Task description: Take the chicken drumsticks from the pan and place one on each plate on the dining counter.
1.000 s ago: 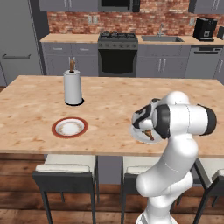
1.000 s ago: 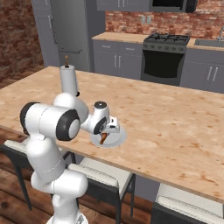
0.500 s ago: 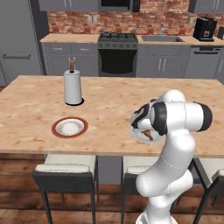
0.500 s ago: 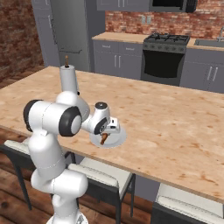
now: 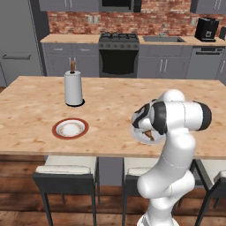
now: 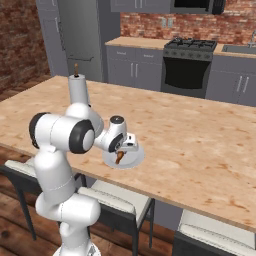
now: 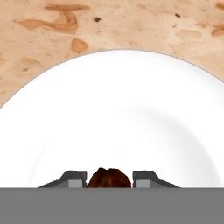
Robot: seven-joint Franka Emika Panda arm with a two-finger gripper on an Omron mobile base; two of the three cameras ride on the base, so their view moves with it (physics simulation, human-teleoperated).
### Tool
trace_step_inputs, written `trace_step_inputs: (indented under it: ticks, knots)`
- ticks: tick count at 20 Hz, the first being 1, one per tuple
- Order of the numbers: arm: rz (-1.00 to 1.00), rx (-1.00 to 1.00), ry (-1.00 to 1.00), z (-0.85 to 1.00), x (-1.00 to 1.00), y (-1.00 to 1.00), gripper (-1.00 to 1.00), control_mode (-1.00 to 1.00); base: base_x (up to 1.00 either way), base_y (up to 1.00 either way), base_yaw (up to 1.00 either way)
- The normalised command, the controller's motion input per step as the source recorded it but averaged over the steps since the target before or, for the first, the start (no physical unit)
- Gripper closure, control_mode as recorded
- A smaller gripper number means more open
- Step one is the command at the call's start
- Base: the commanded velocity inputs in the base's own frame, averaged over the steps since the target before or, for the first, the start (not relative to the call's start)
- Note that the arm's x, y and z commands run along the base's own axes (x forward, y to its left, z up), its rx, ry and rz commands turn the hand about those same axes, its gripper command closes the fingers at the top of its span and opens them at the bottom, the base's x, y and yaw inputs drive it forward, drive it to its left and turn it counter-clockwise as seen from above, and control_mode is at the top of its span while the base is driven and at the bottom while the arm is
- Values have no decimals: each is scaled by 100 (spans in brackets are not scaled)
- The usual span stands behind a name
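My gripper (image 5: 148, 131) (image 6: 123, 150) is shut on a brown chicken drumstick (image 5: 150, 136) (image 6: 119, 158) and holds it just above the pale-rimmed white plate (image 5: 137, 136) (image 6: 134, 159), near the front edge of the dining counter (image 5: 110, 106). In the hand view the drumstick (image 7: 109, 178) sits between the two fingertips of the gripper (image 7: 109, 176), close over the plate (image 7: 122, 109). The red-rimmed plate (image 5: 69, 128) lies bare further left. The pan is out of view.
A paper towel roll (image 5: 73, 88) (image 6: 77, 89) stands upright on the counter behind the red-rimmed plate. Stools (image 5: 66, 170) (image 6: 117, 199) are tucked under the counter's near edge. The stove (image 5: 119, 39) and grey cabinets line the back wall.
The arm's elbow has shifted slightly left. The gripper stays shut on the drumstick over the pale-rimmed plate.
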Motion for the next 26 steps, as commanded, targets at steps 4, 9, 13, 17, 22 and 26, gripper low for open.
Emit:
trace_step_inputs:
  ticks: [4,9,13,17,22,26]
  knots:
    - [0,0,0,-5,8,-2,-100,-100,0,0,0]
    - [0,0,-1,1,0,-3,-100,-100,0,0,0]
    - [0,0,-1,10,-4,0,-100,-100,0,0,0]
    - [0,0,-2,23,-6,-1,-100,-100,0,0,0]
    - [0,0,-3,54,-42,-1,-100,-100,0,0,0]
    - [0,0,-3,51,-90,-3,-100,-100,0,0,0]
